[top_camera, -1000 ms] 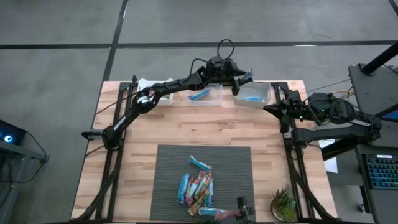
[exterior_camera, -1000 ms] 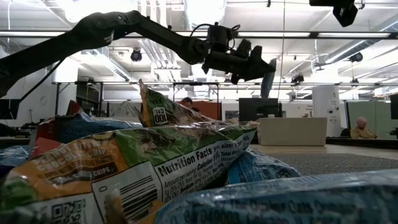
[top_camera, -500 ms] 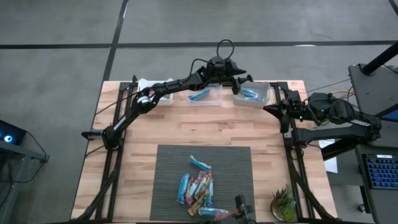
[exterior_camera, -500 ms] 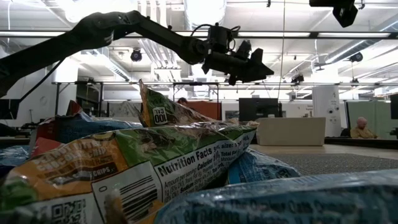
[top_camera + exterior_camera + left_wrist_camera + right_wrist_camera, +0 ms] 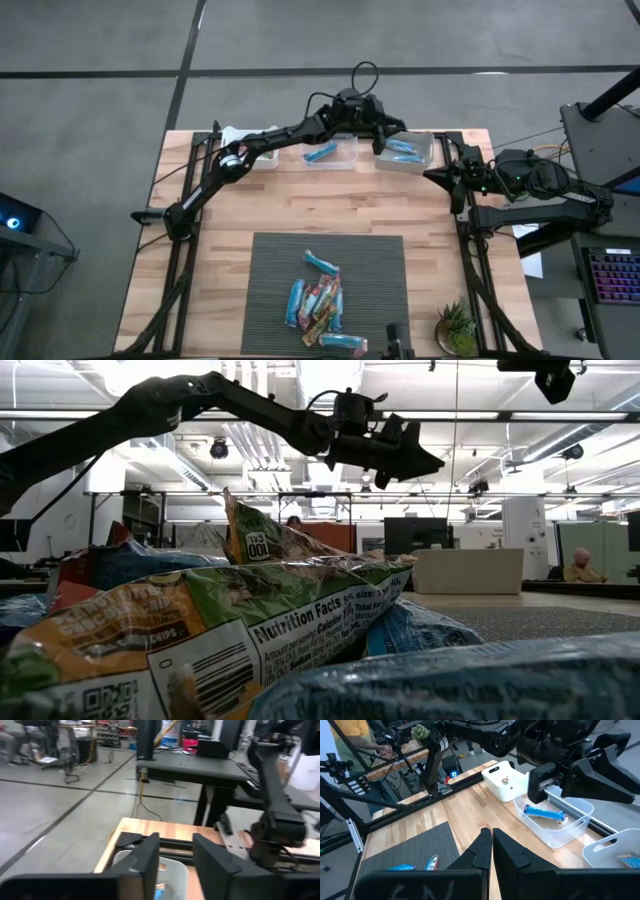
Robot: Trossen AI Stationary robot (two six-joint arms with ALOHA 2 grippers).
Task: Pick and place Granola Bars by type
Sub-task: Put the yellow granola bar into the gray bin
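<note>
My left gripper [image 5: 392, 133] [image 5: 425, 460] hangs open and empty over the right-hand whitish bin [image 5: 422, 160] at the table's far edge. Its fingers [image 5: 150, 857] stand apart above that bin's rim [image 5: 172, 870]. Blue bars [image 5: 402, 150] lie inside the bin. The middle clear bin [image 5: 345, 160] holds one blue bar [image 5: 321, 152] [image 5: 543, 813]. A pile of blue and multicoloured bars [image 5: 318, 298] [image 5: 250, 630] lies on the grey mat [image 5: 270, 270]. My right gripper [image 5: 432, 175] [image 5: 491, 836] waits shut at the table's right edge.
A white bin [image 5: 250, 140] [image 5: 506, 782] sits at the far edge, left of the clear bin. A small potted plant [image 5: 458, 330] stands at the near right corner. Bare wood [image 5: 330, 205] lies between the bins and the mat. People show in the room behind.
My left gripper held a blue bar hanging over the right-hand bin, then let it go. The bar fell into the bin. The gripper has since risen a little.
</note>
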